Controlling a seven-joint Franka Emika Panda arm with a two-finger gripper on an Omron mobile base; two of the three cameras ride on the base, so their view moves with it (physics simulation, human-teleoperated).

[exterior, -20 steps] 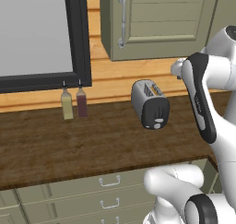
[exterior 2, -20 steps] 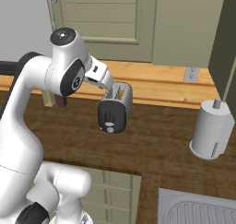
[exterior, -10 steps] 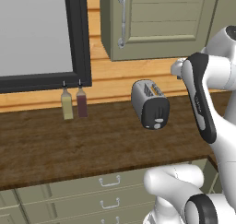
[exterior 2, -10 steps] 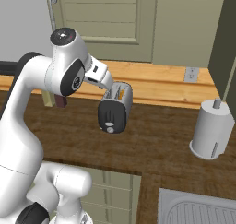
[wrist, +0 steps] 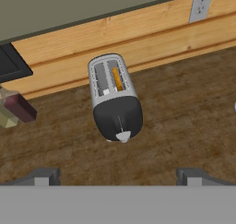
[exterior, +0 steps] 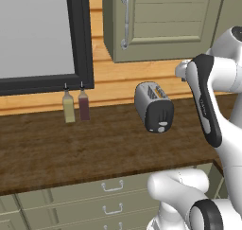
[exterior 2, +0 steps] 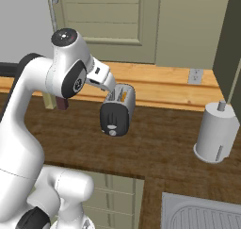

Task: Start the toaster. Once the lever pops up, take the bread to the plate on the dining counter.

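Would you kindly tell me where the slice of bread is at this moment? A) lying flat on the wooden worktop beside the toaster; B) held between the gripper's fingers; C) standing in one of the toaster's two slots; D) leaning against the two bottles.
C: in the hand view, the bread shows as an orange-tan edge inside one slot on top of the toaster, which stands on the worktop.

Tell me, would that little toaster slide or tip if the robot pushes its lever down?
The toaster looks small and probably light, so it might skid on the smooth wooden worktop. Its lever sits low on the black end face, so a downward push seems unlikely to tip it.
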